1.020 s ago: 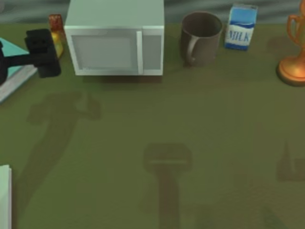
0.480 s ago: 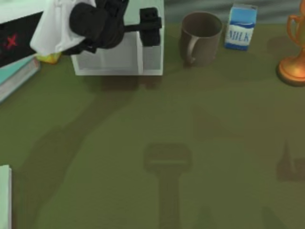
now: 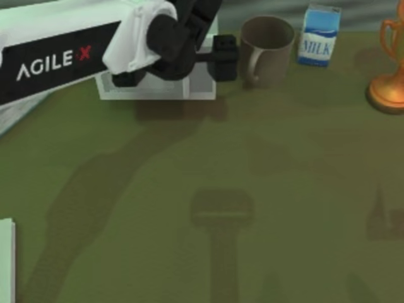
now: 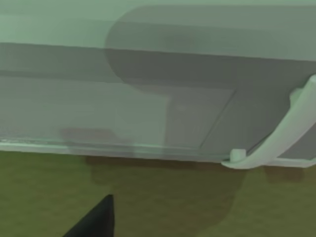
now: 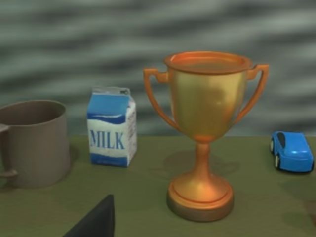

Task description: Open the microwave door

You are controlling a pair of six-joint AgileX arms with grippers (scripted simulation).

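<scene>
The pale grey-green microwave (image 3: 158, 88) stands at the back left, mostly covered by my left arm, which reaches across it from the left. My left gripper (image 3: 225, 58) hangs in front of the microwave's door, near its handle, holding nothing. In the left wrist view the microwave door (image 4: 98, 108) fills the picture at close range. Its pale curved handle (image 4: 279, 145) lies off to one side of my one visible dark fingertip (image 4: 98, 221). The door looks closed. My right gripper (image 5: 140, 231) is out of the top view, parked near the trophy and open.
A brown mug (image 3: 268, 47) stands right beside the microwave, with a milk carton (image 3: 319, 35) farther right. An orange trophy (image 3: 388, 63) is at the right edge and a blue toy car (image 5: 291, 150) lies beyond it. A pale object (image 3: 6, 259) sits at the front left edge.
My left arm has swung from the microwave's left side across its front to near its door handle. Nothing else has moved.
</scene>
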